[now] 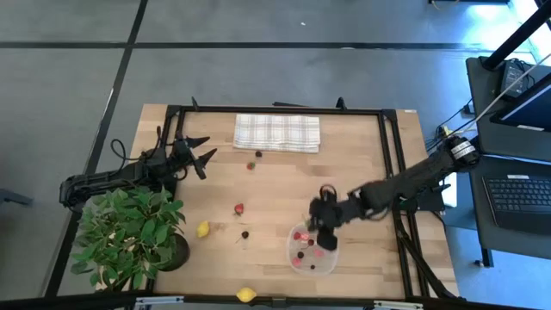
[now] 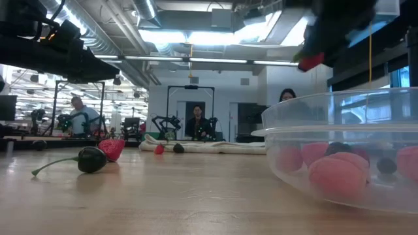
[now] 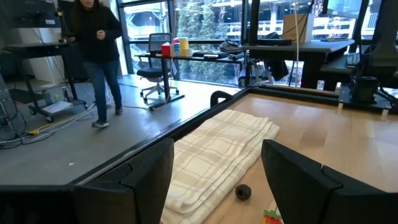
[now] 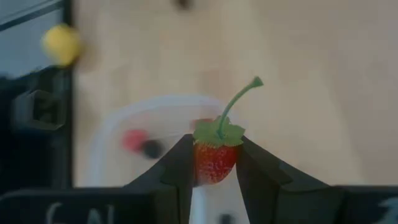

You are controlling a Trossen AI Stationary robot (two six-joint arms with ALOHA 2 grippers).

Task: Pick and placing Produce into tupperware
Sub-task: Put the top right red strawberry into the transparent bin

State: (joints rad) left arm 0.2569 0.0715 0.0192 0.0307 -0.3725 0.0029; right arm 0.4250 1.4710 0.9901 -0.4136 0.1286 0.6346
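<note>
The clear tupperware [image 1: 313, 248] stands near the table's near edge and holds several red and dark pieces [image 2: 339, 171]. My right gripper [image 1: 321, 217] hovers above its far rim, shut on a red strawberry [image 4: 214, 160] with a green stem. On the wood lie a strawberry [image 1: 239, 208], a dark cherry [image 1: 245, 234], two yellow lemons [image 1: 203, 229] [image 1: 247, 294] and two small pieces [image 1: 254, 161] near the cloth. My left gripper [image 1: 198, 156] is open near the table's far left, touching nothing. Its wrist view shows a dark berry [image 3: 243, 192]. My right gripper pinches the strawberry by its red body [image 4: 214, 168], one finger [image 4: 180, 168] on each side, coming from above and pointing down. The fruit is lifted clear above the tupperware [image 4: 124, 134]. Its leafy cap and stem [image 4: 239, 99] stick out beyond the fingers.
A checked white-grey cloth [image 1: 277, 132] lies folded at the far edge. A leafy potted plant [image 1: 129, 232] fills the near left corner. A black frame [image 1: 392, 155] borders the table. People stand in the room beyond [image 3: 96, 37].
</note>
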